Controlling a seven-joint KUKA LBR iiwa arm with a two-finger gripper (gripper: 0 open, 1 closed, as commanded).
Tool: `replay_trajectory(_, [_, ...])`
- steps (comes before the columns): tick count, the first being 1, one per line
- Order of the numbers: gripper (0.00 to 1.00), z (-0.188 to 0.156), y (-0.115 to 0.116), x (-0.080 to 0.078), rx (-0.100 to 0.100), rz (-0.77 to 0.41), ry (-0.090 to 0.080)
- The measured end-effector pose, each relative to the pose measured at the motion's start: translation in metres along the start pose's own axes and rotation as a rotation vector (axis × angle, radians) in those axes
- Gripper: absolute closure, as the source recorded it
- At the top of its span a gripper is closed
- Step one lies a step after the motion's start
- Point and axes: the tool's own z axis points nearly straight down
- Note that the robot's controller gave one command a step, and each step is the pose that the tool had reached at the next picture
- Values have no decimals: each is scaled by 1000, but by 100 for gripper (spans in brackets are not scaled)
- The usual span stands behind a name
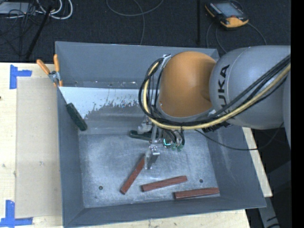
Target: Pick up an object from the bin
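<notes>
My gripper (151, 159) hangs low over the middle of the bin floor, under the arm's orange cover. Its tip is right at the upper end of a reddish-brown flat stick (132, 177) that lies diagonally, running down to the left. A second reddish-brown stick (164, 184) lies almost level just to the right of the first one's lower half. A third stick (196, 193) of the same kind rests near the bin's front wall, further right. Nothing can be seen held in the gripper.
A dark green bar (76, 116) leans against the bin's left wall, far from the gripper. The arm and its cables cover the bin's back right part. The sloping walls close in on all sides.
</notes>
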Motion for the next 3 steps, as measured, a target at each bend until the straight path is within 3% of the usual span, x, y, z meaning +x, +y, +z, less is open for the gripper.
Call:
replay_trajectory(1, [0,-2,0,0,0,1,-3])
replay_trajectory(2, [0,-3,11,-10,2,-55,-8])
replay_trajectory(3, [0,48,1,-1,-2,-175,-14])
